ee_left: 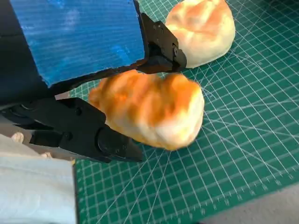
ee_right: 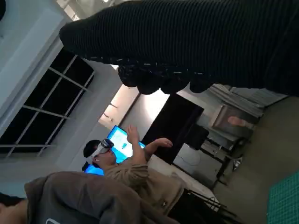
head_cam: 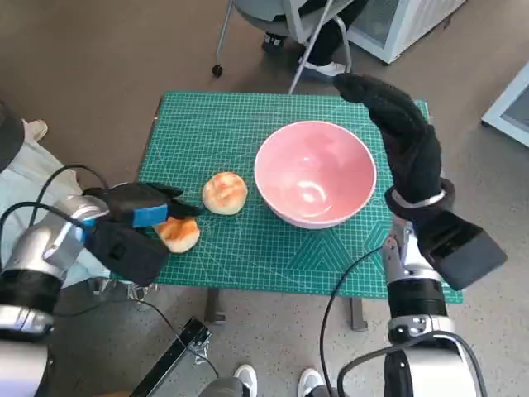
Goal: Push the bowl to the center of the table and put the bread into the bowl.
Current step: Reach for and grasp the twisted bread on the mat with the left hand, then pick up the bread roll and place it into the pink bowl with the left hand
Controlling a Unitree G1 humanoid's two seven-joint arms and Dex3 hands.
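Currently the green cutting mat (head_cam: pixel 248 248) covers the tabletop; a chair w/ metal legs (head_cam: pixel 310 37) stands beyond the far edge, and a person (ee_right: pixel 126 163) wearing a headset shows in the right wrist view, arms raised. Shoes (head_cam: pixel 248 379) sit on the floor at the near side.

Pink bowl (head_cam: pixel 315 172) sits upright, mouth up, right of mat centre, nothing inside. Round, no long axis.

Two bread rolls lie left of the bowl. Pale roll (head_cam: pixel 224 193) rests just beside the bowl rim, apart from my hands. Second roll (ee_left: pixel 149 109), golden-orange crust w/ pale underside, oblong, long axis approx. parallel to the near table edge, sits near the front left of the mat.

My left hand (head_cam: pixel 136 217) pinches that second roll between black fingers (ee_left: pixel 100 140) from both sides.

My right hand (head_cam: pixel 405 141) hovers right of the bowl, fingers extended and spread, holding nothing, pointing toward the far edge.
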